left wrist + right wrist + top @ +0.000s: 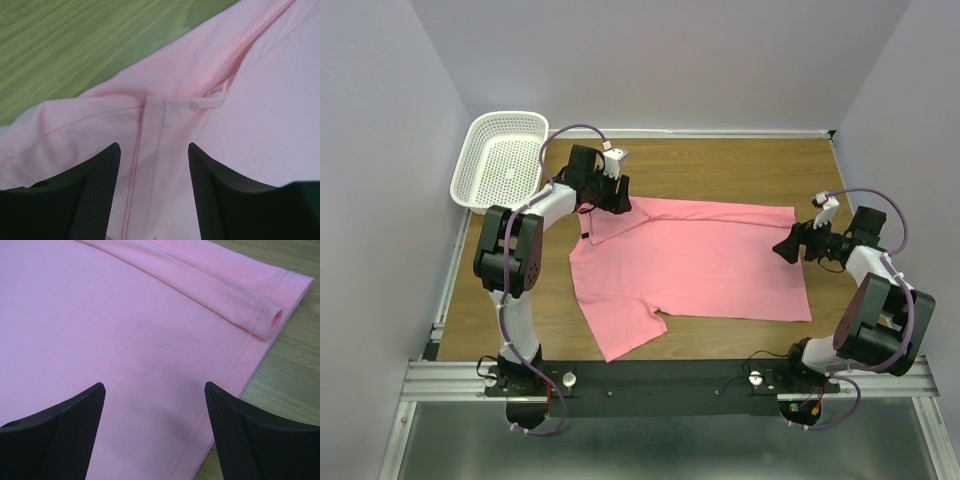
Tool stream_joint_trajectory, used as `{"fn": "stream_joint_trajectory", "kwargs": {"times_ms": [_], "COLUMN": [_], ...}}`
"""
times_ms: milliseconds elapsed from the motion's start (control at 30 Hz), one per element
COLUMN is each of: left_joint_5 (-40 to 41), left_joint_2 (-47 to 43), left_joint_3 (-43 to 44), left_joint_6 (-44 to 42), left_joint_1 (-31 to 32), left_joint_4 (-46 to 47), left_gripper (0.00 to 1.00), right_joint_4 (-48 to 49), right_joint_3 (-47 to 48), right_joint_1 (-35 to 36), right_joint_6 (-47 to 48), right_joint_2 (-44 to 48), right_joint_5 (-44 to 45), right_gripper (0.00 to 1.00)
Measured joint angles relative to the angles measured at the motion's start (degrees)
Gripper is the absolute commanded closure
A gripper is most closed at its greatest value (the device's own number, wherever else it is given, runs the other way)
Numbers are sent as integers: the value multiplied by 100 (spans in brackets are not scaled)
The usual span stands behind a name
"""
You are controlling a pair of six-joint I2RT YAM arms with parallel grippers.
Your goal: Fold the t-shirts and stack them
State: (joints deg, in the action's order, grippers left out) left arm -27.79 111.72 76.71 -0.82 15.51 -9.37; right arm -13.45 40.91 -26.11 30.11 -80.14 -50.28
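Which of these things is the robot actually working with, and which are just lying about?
In the job: salmon-pink t-shirt; left gripper and right gripper, both open over it.
Just lying about: white mesh basket, beyond the shirt at the far left.

You've got the plain salmon-pink short-sleeved t-shirt (700,260) lying mostly flat on the wooden table (720,165), with one sleeve poking out toward the near edge. Your left gripper (612,200) is down over the shirt's far left corner, and the right gripper (786,245) is at its right edge. The white plastic mesh basket (470,150) sits in the far left corner, beside the left arm.
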Motion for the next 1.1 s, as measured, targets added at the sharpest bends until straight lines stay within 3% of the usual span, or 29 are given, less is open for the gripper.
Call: {"fn": "stream_joint_trajectory", "kwargs": {"times_ms": [533,700,733,833,1100], "left_joint_5": [-20,-76,-98,-149,-269], "left_joint_2": [903,933,935,935,935], "left_joint_3": [743,800,800,800,800], "left_joint_6": [-240,-282,-282,-308,-345], "left_joint_1": [179,210,214,225,225], "left_joint_4": [-358,-376,-380,-413,-546], "left_gripper": [39,52,61,75,85], "right_joint_4": [-44,-81,-85,-109,-125], "right_joint_3": [0,0,0,0,0], "right_joint_1": [0,0,0,0,0], "right_joint_6": [7,7,7,7,7], "right_joint_2": [-173,-173,-173,-173,-173], "right_joint_5": [-127,-138,-142,-146,-149], "right_gripper": [12,12,12,12,12]}}
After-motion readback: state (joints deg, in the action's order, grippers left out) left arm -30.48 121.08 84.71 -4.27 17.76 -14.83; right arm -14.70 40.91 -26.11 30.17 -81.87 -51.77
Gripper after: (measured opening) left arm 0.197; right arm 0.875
